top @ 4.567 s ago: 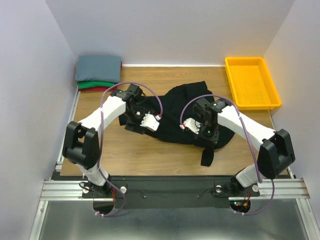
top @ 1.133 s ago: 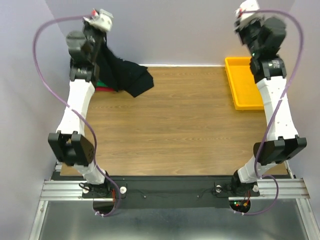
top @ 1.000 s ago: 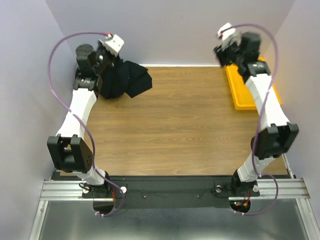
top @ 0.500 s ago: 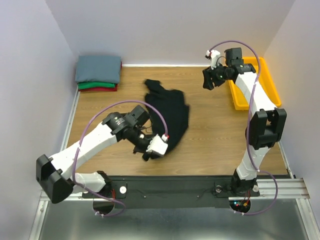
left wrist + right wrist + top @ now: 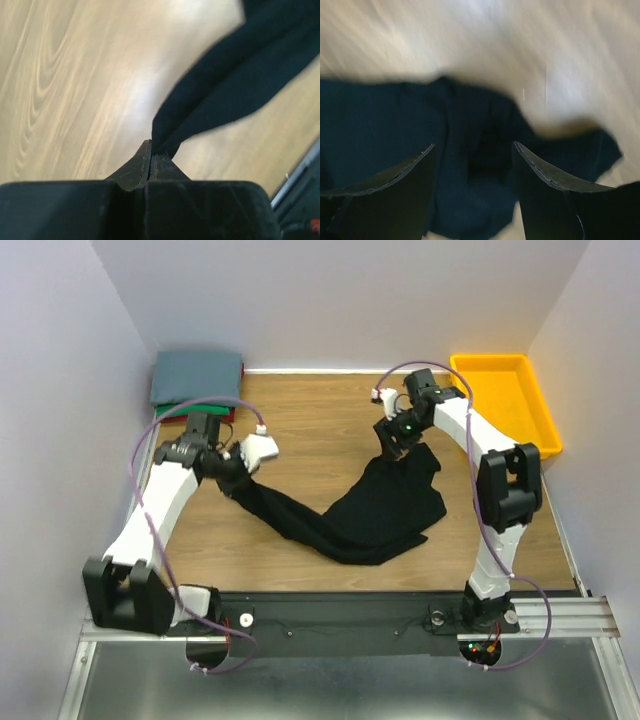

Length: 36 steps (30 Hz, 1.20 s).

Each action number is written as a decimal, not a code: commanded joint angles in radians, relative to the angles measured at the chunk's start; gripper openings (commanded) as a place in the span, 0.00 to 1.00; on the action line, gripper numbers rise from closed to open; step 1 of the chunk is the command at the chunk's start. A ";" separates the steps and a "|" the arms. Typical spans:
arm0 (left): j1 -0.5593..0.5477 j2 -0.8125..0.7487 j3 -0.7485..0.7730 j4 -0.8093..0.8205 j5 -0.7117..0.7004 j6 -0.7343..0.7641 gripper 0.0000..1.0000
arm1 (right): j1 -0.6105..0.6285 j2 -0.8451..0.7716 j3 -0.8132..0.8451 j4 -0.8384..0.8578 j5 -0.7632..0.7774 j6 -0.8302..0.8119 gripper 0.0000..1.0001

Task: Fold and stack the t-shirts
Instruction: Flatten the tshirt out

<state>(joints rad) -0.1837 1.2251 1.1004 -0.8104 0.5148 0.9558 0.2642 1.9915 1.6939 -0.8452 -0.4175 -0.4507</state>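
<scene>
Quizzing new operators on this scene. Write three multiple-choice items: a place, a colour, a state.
1. Where is the yellow bin? A) far right corner B) far left corner C) between arm bases
2. Top tee of the folded stack is: A) red B) grey-blue C) white
3. The left gripper is: A) open over wood B) shut on the black t-shirt C) shut on the bin
Answers: 1A, it sits far right; 2B, grey-blue covers green and red; 3B, its jaws pinch black cloth.
</scene>
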 commanded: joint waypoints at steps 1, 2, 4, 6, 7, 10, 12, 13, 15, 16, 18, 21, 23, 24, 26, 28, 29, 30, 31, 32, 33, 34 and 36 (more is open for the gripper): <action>0.105 0.178 0.093 0.180 -0.007 -0.212 0.00 | -0.046 -0.210 -0.083 -0.071 0.091 -0.117 0.67; 0.145 0.219 0.116 0.165 0.016 -0.227 0.00 | -0.055 -0.239 -0.133 -0.080 0.101 -0.131 0.67; 0.164 0.318 0.167 0.140 0.077 -0.229 0.00 | -0.062 -0.292 -0.196 -0.077 0.123 -0.157 0.67; 0.165 0.358 0.159 0.155 0.079 -0.232 0.00 | -0.062 -0.293 -0.206 -0.077 0.115 -0.151 0.67; 0.165 0.361 0.153 0.184 0.073 -0.229 0.00 | -0.063 -0.275 -0.207 -0.078 0.102 -0.129 0.67; 0.165 0.363 0.128 0.243 0.033 -0.232 0.00 | -0.062 -0.225 -0.188 -0.077 0.056 -0.085 0.64; 0.167 0.363 0.118 0.258 0.001 -0.226 0.00 | -0.062 -0.159 -0.148 -0.065 0.048 -0.056 0.62; 0.167 0.363 0.113 0.261 -0.010 -0.220 0.00 | -0.062 -0.137 -0.134 -0.061 0.046 -0.025 0.60; 0.167 0.364 0.098 0.274 -0.048 -0.206 0.00 | -0.062 -0.096 -0.103 -0.040 0.046 0.004 0.60; 0.171 0.363 0.087 0.289 -0.061 -0.200 0.00 | -0.060 -0.061 -0.083 -0.032 0.037 0.030 0.60; 0.176 0.352 0.050 0.312 -0.090 -0.184 0.00 | -0.060 -0.033 -0.068 -0.020 0.032 0.044 0.59; 0.239 0.344 0.003 0.347 -0.146 -0.157 0.00 | -0.062 0.004 -0.076 -0.006 0.084 0.052 0.56; 0.291 0.353 -0.023 0.372 -0.194 -0.138 0.00 | -0.068 -0.025 -0.112 0.004 0.105 0.046 0.56; 0.311 0.361 -0.045 0.370 -0.222 -0.111 0.00 | -0.071 -0.040 -0.123 0.006 0.105 0.047 0.56; 0.349 0.369 -0.077 0.358 -0.260 -0.072 0.00 | -0.080 -0.087 -0.155 0.005 0.105 0.046 0.56; 0.366 0.356 -0.103 0.338 -0.271 0.013 0.00 | -0.085 -0.117 -0.178 0.005 0.120 0.050 0.54; 0.371 0.347 -0.117 0.305 -0.271 0.049 0.00 | -0.091 -0.141 -0.194 0.000 0.120 0.047 0.53; 0.369 0.332 -0.138 0.274 -0.260 0.152 0.00 | -0.092 -0.161 -0.218 0.000 0.112 0.040 0.53; 0.371 0.324 -0.142 0.216 -0.250 0.179 0.03 | -0.092 -0.178 -0.233 -0.002 0.111 0.041 0.54; 0.372 0.314 -0.137 0.183 -0.234 0.214 0.10 | -0.094 -0.195 -0.241 0.000 0.108 0.043 0.55; 0.372 0.303 -0.099 0.141 -0.169 0.251 0.19 | -0.098 -0.230 -0.246 -0.002 0.103 0.043 0.56; 0.369 0.283 -0.070 0.069 -0.126 0.303 0.36 | -0.111 -0.244 -0.243 -0.002 0.095 0.047 0.58; 0.356 0.240 0.020 0.045 0.012 0.310 0.51 | -0.135 -0.269 -0.228 0.003 0.083 0.053 0.58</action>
<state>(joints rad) 0.1909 1.5887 0.9863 -0.6109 0.3214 1.1114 0.1658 1.8030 1.4418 -0.8684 -0.3157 -0.4110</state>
